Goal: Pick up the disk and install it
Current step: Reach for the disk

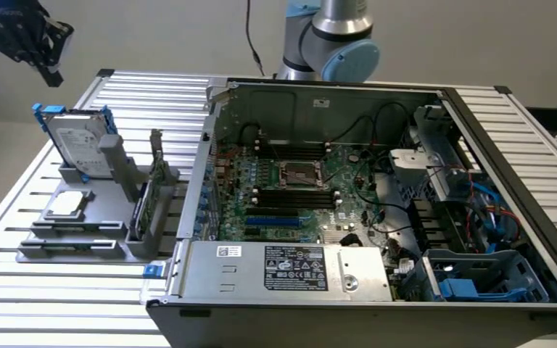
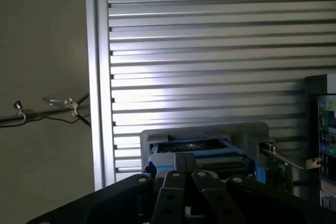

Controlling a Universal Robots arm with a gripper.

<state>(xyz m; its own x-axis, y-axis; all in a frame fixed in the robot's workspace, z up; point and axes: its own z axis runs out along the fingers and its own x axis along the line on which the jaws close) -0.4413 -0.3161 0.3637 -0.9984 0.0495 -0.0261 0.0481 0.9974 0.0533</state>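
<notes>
Black claw clenched on nothing, poised high.
Below it, the disk stands upright in a grey rack on the slatted counter.

The claw is cut off by the upper corner on the exterior view's left, so the arm behind it is out of sight. In the wrist view its dark fingers cover part of the disk, hiding the label. Print on the power supply sticker is too small to read. The computer case runs off the near edge.
</notes>
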